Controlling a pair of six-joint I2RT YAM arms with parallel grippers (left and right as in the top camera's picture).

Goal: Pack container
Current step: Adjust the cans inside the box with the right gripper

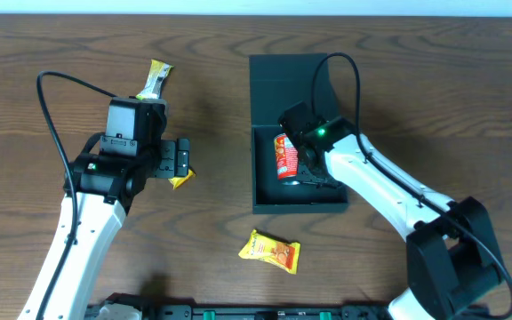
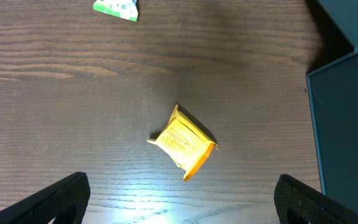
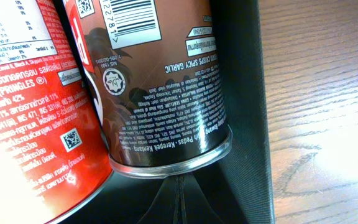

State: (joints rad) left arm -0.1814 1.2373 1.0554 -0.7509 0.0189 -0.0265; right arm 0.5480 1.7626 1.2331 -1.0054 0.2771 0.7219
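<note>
The dark teal container (image 1: 265, 203) lies in the middle of the table with its flap lid (image 1: 287, 89) open toward the back. Inside lie a red Pringles can (image 1: 284, 156) (image 3: 36, 124) and a dark brown can (image 3: 160, 81). My right gripper (image 1: 309, 169) (image 3: 178, 199) is down in the container, shut with nothing between its fingers, its tips against the brown can's metal rim. My left gripper (image 1: 183, 158) (image 2: 182, 205) hangs open above a small yellow packet (image 2: 183, 143) (image 1: 182, 181) on the wood, to the left of the container wall (image 2: 344, 124).
A second yellow packet (image 1: 270, 251) lies in front of the container. A yellow and green wrapped bar (image 1: 156, 80) (image 2: 117, 7) lies at the back left, beyond my left arm. Bare wood table (image 3: 322, 93) borders the container on the right.
</note>
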